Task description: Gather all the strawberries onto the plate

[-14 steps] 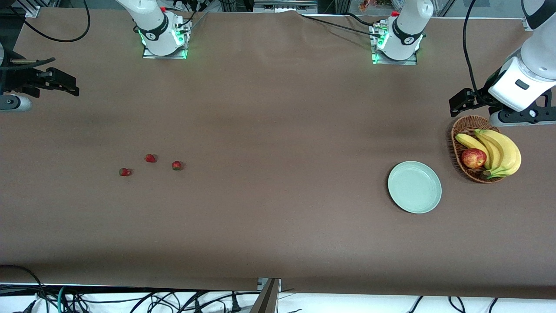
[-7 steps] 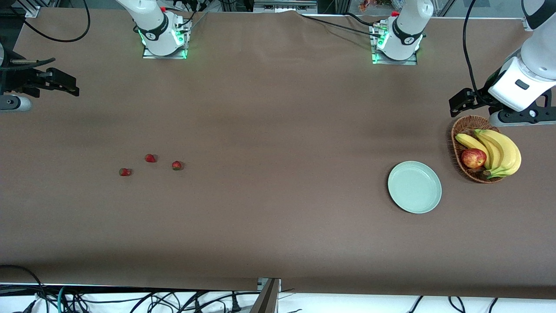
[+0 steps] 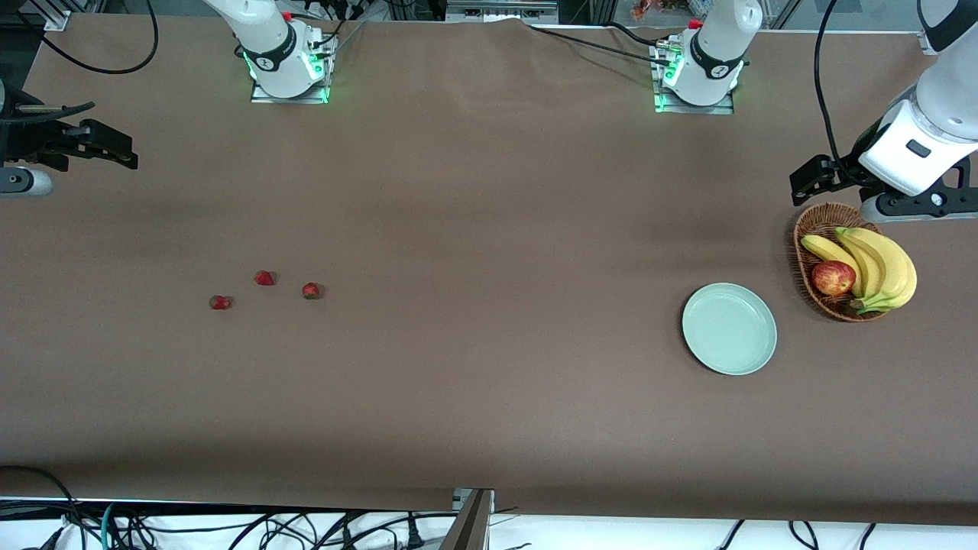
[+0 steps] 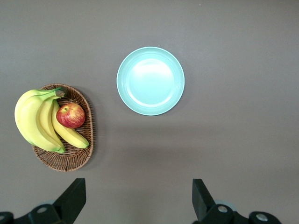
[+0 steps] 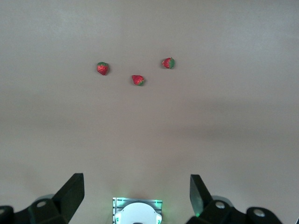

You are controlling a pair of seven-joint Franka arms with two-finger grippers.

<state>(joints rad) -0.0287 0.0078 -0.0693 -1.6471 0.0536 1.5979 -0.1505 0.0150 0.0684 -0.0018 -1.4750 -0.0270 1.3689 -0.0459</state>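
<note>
Strawberries (image 3: 264, 278) unmoved, plate (image 3: 730, 329) still empty; right end effector (image 3: 107, 151) shifted slightly.

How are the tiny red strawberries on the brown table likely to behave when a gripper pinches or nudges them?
The three tiny red strawberries with green caps look very small and rounded, so a nudge would probably roll or skid them on the flat brown table cover. They are likely light. If soft, a hard pinch might squash them. Lying apart from each other, each should be graspable alone.

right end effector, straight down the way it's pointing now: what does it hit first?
Probably bare table. The right end effector, open, points at empty cloth; the three strawberries lie off that line, apart from each other. Depth is unclear.
</note>
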